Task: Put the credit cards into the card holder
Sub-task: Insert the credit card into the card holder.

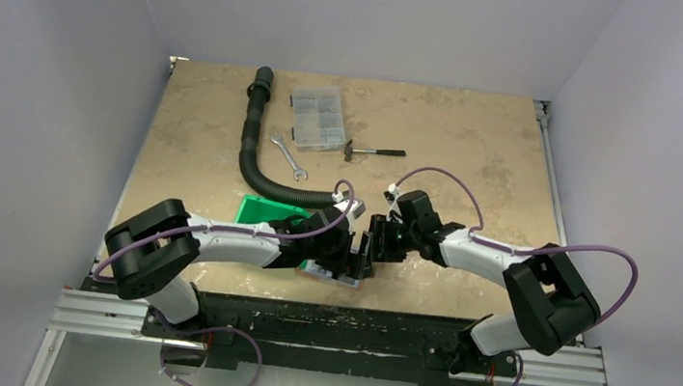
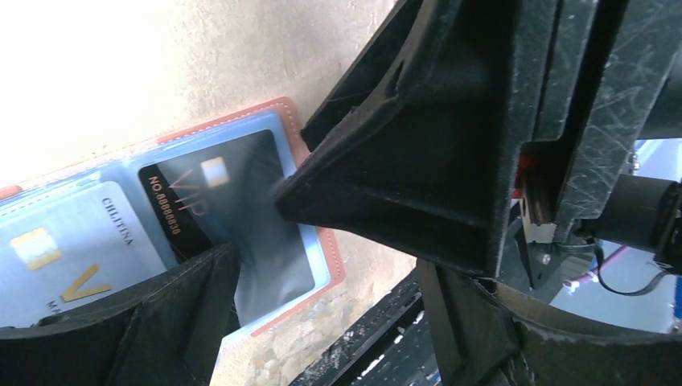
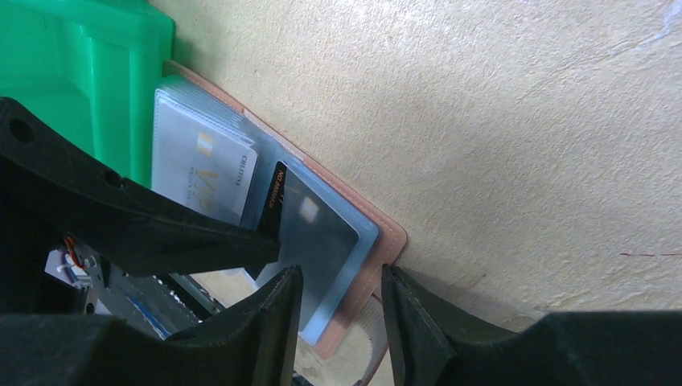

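The card holder (image 1: 333, 274) lies open near the table's front edge, reddish-brown rim (image 2: 338, 265) and grey-blue pockets up. A black VIP card (image 2: 173, 205) sits mostly inside its right pocket, one numbered end sticking out. A silver card (image 2: 72, 249) sits in the neighbouring pocket. My left gripper (image 2: 256, 221) has its jaws apart, tips over the black card. My right gripper (image 3: 338, 297) is open and straddles the holder's corner (image 3: 390, 241). The black card (image 3: 277, 193) and the silver card (image 3: 201, 169) also show in the right wrist view. Both grippers (image 1: 343, 251) (image 1: 372, 250) meet over the holder.
A green bin (image 1: 263, 211) touches the holder's far side (image 3: 72, 64). A black hose (image 1: 252, 134), a clear compartment box (image 1: 317, 117), a wrench (image 1: 288, 156) and a hammer (image 1: 373, 151) lie farther back. The black front rail (image 2: 386, 330) runs just beside the holder.
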### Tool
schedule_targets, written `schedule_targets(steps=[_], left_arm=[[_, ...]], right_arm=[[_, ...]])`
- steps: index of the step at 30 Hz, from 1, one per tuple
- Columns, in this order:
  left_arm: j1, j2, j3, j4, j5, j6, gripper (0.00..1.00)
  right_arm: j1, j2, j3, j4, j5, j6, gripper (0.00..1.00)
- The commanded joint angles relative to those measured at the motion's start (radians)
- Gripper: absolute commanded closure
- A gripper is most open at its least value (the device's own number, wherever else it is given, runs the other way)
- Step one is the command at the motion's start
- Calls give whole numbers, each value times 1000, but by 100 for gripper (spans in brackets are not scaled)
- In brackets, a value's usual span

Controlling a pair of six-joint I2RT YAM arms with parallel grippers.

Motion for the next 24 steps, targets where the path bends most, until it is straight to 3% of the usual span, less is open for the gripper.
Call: schedule_targets(steps=[1, 13, 24], left_arm=[[-1, 14, -13, 83, 65, -43, 13], [-1, -118, 83, -174, -99, 46, 12], [-1, -32, 49, -129, -97, 44, 13]], right_arm=[[14, 21, -39, 4, -1, 14, 51], [14, -8, -38, -41, 45, -20, 40], [14, -41, -46, -32, 28, -13, 39]])
